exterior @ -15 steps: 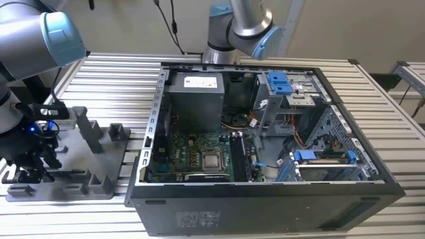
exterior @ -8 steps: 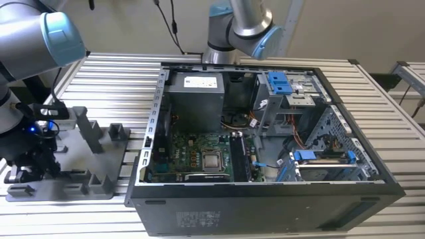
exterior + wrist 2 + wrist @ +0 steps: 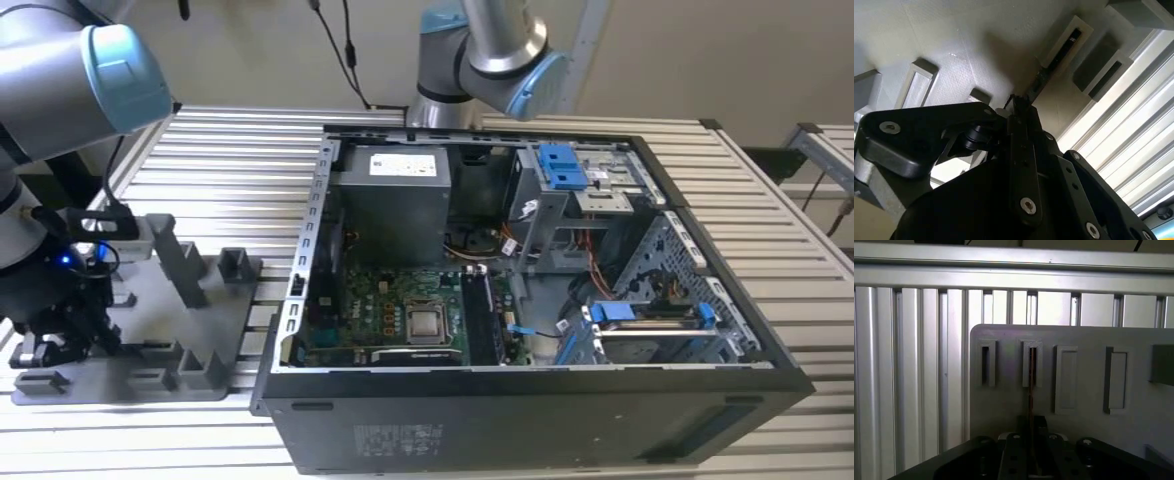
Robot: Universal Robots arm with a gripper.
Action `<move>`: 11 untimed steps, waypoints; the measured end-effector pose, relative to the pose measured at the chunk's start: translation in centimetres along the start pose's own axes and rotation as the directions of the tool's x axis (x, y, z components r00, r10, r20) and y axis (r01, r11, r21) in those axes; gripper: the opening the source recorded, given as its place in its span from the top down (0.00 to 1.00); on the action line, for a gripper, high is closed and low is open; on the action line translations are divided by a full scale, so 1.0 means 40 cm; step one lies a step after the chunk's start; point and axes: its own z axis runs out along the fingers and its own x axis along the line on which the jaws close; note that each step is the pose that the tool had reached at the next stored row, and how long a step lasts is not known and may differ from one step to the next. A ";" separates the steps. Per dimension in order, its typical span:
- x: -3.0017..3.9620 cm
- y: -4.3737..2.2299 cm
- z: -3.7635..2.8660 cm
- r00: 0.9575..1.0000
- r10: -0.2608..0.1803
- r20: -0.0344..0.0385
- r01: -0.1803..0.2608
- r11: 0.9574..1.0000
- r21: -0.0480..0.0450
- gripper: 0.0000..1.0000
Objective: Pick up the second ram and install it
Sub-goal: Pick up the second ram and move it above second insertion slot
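1. In the exterior view the end effector (image 3: 56, 342) hangs low over a grey tray (image 3: 200, 300), at about 8 o'clock from the open case (image 3: 534, 420).
2. Tray and case both rest on a ribbed metal surface (image 3: 227, 150); the tray lies just beside the case's wall.
3. In the first wrist view the ram (image 3: 1030, 380) shows edge-on as a thin dark line. It stands upright in a slot (image 3: 1024, 365) of the tray (image 3: 1004, 405), the second in a row of like slots.
4. The near end of the ram runs in between the fingers of the end effector (image 3: 1030, 424), which sit closed up against it on both sides, so it appears clamped.
5. The second wrist view shows the same hold: the black fingers (image 3: 1021, 145) meet at the end effector (image 3: 1016, 107), and the ram (image 3: 1056, 55) reaches from there into its pale-rimmed slot (image 3: 1079, 25).
6. Inside the case the green board (image 3: 387, 310) lies flat at about 7 o'clock, and blue clips (image 3: 561, 165) sit at about 1 o'clock.
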 end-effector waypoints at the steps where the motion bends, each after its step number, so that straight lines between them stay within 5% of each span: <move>1: 0.000 0.000 0.000 1.000 0.000 0.000 0.000 1.000 0.000 0.80; 11: 0.000 0.000 0.001 1.000 0.000 0.000 0.000 1.000 0.000 0.86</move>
